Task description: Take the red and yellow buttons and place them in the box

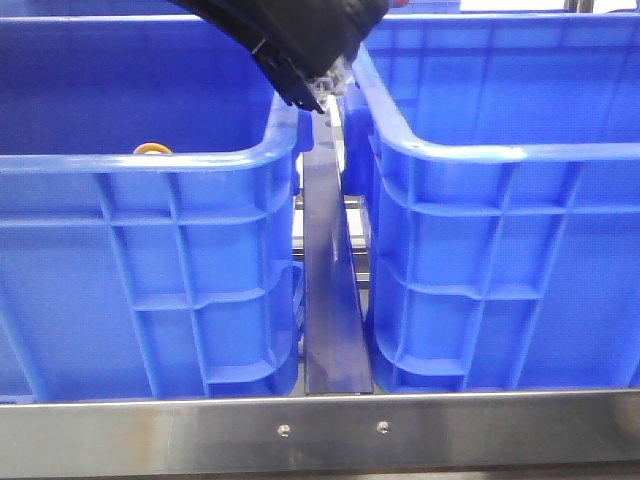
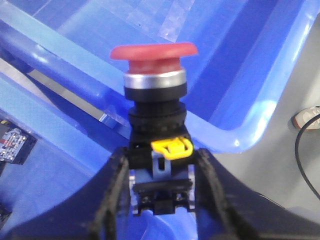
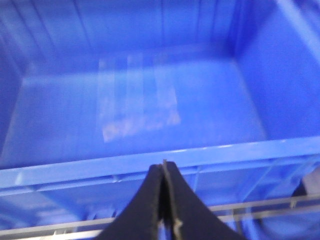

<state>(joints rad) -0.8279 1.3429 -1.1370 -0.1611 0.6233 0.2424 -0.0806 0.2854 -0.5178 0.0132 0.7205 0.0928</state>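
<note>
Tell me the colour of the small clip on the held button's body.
Yellow clip; the left wrist view shows it best.

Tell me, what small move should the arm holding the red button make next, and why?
Probably carry it a little further over the crate and then let go. The left gripper is shut on the red button, held upright above the crate's rim, with blue floor behind it. The right gripper is shut and holds nothing, so the drop falls to the left arm.

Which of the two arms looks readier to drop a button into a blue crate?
The left. Its gripper already clamps the red button above a blue crate. The right gripper has its jaws shut on nothing.
</note>
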